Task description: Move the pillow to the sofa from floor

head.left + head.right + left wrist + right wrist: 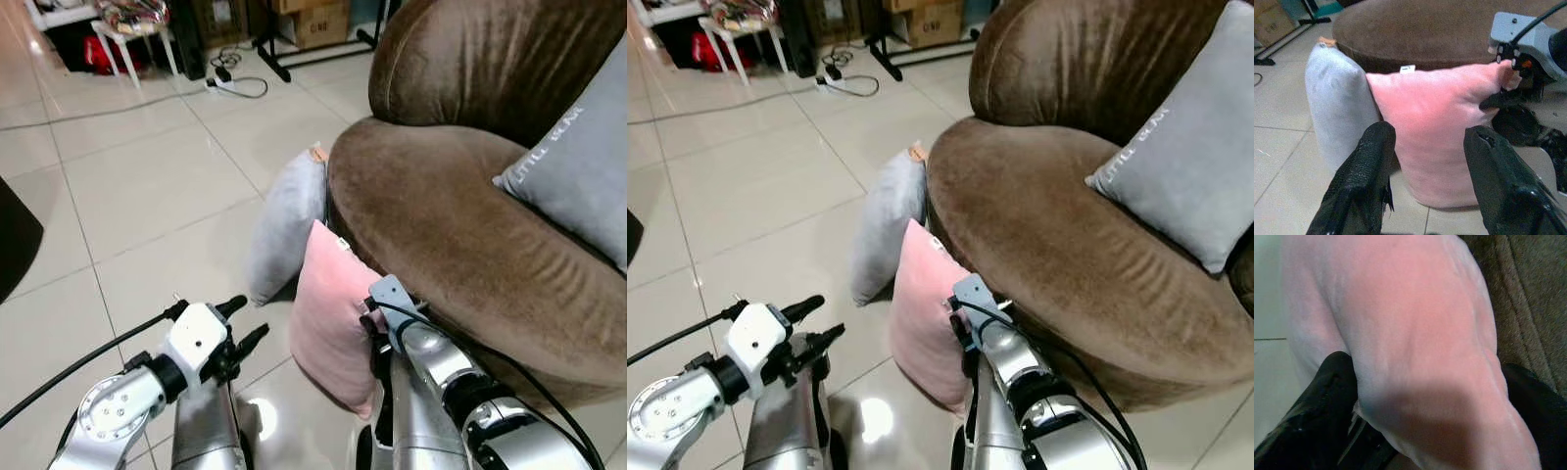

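Right gripper (1420, 431) is straddling the near edge of the pink pillow (328, 318), its two black fingers (1312, 406) lying wide apart on either side of the fabric; they seem to be pressing into it, though the close view is too dim to show how firmly. Left gripper (1427, 181) is hovering just short of the same pillow, fingers spread and holding nothing, with the pink face showing between them. That pink pillow is standing upright on the tiled floor (147, 186), leaning against the front of the brown sofa (460, 225). Just beyond it, a grey pillow (284, 225) is also standing on the floor, touching both the pink one and the sofa's base. Up on the seat, a grey cushion (583, 166) is resting against the backrest. Farther off, a white power strip (227, 83) is lying on the tiles, with cardboard boxes (318, 22) behind it.
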Tool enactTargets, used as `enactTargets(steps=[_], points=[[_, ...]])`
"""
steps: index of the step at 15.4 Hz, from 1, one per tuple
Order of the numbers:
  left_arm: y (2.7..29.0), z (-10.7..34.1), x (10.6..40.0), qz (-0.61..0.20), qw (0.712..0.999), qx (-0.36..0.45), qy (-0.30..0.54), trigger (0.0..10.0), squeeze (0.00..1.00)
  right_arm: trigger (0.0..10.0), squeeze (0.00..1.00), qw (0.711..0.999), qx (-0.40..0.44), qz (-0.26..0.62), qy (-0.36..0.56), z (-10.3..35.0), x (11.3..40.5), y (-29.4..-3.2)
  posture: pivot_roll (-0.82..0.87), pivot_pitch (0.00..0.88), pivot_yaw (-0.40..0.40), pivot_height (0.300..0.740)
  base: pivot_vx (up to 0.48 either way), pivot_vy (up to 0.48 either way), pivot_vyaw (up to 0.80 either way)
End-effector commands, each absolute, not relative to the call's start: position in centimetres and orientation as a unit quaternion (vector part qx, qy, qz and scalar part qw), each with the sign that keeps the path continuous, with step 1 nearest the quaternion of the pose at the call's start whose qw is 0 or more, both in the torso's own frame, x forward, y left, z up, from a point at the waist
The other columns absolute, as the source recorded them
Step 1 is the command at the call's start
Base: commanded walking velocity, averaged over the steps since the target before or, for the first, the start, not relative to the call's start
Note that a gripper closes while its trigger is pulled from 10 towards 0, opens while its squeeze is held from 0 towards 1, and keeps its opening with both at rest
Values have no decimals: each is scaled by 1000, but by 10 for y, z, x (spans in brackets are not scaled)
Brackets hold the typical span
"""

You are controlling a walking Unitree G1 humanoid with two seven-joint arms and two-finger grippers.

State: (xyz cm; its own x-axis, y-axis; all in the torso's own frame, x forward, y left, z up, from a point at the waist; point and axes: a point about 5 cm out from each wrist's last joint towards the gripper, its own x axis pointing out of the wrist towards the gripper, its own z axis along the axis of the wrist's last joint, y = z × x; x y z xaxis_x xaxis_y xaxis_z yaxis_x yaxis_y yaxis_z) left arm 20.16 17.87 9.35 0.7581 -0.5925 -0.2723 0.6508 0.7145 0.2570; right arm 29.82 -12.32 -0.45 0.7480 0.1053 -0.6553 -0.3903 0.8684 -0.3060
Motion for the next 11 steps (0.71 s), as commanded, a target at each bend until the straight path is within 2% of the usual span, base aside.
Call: enactTargets(steps=[1, 11], points=[[179, 97, 199, -340, 920, 172, 86, 10000, 0, 0, 0, 905, -234, 138, 327, -5, 299, -123, 83, 127, -20, 457, 0, 0, 0], [176, 96, 195, -349, 918, 163, 99, 10000, 0, 0, 0, 907, -219, 160, 322, -10, 295, -115, 87, 133, -33, 457, 0, 0, 0]])
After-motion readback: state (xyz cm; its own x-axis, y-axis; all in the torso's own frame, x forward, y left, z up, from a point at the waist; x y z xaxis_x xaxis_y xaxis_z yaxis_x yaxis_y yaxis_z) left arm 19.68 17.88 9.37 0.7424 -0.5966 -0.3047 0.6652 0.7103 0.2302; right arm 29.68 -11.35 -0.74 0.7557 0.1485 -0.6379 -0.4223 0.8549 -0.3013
